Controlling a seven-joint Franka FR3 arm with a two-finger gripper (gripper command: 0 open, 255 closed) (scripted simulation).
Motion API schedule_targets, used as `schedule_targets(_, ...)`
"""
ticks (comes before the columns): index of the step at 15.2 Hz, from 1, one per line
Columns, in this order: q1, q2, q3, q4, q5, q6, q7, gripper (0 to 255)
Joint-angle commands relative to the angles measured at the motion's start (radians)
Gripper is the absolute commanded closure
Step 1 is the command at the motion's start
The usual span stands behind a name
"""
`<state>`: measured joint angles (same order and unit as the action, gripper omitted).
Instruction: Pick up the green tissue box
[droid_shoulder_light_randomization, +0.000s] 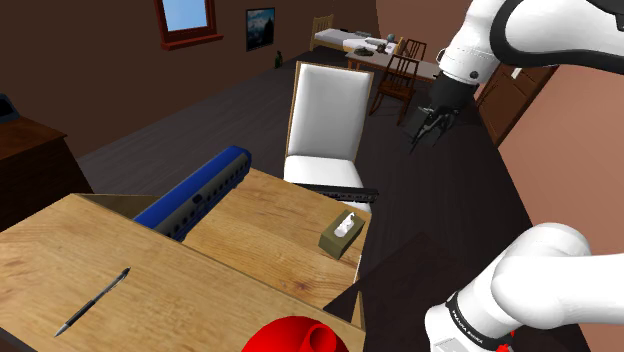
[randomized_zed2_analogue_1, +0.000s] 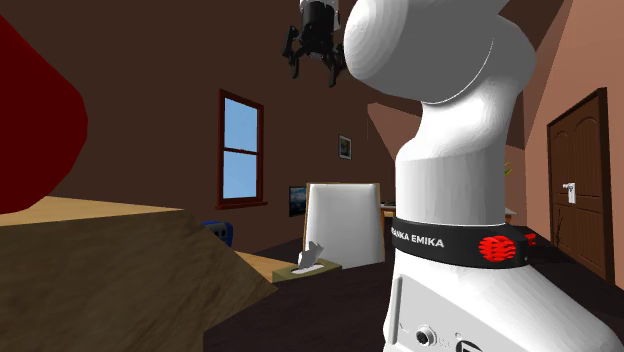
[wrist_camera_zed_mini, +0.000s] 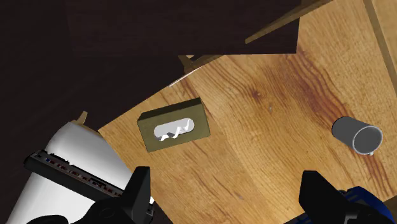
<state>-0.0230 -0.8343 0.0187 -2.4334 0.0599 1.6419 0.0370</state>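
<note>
Wooden table (droid_shoulder_light_randomization: 270, 225) spreads out well below the gripper (droid_shoulder_light_randomization: 430, 125), which hangs high in open air with nothing near it; its two fingers (wrist_camera_zed_mini: 137, 191) stand wide apart, clasping nothing. Seen from the wrist, bare wood lies between them. The green tissue box (wrist_camera_zed_mini: 173, 125) lies flat on the table far beneath the gripper, off toward one finger. It is olive-coloured, a white tissue curls out of its slot, and it sits close to the table's edge. Open tabletop lies all round it. A grey cup (wrist_camera_zed_mini: 357, 134) stands upright toward the other finger, well apart from the box. A white chair (droid_shoulder_light_randomization: 325, 125) stands against the table's edge near the box, lower than the gripper. A long blue object (droid_shoulder_light_randomization: 200, 190) lies farther from the gripper than the box does. Beyond the table's edge there is dark floor (droid_shoulder_light_randomization: 450, 210).
</note>
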Motion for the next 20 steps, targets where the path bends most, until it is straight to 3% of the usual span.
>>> schedule_targets(1,0.0,0.0,0.0,0.0,0.0,0.0,0.0,0)
schedule_targets(11,-0.022,0.055,-0.074,-0.314,0.057,0.42,-0.044,0)
schedule_targets(16,-0.007,0.18,-0.122,-0.415,0.113,0.67,-0.093,0)
schedule_targets(20,0.044,0.336,-0.182,-0.458,0.202,0.887,-0.168,0)
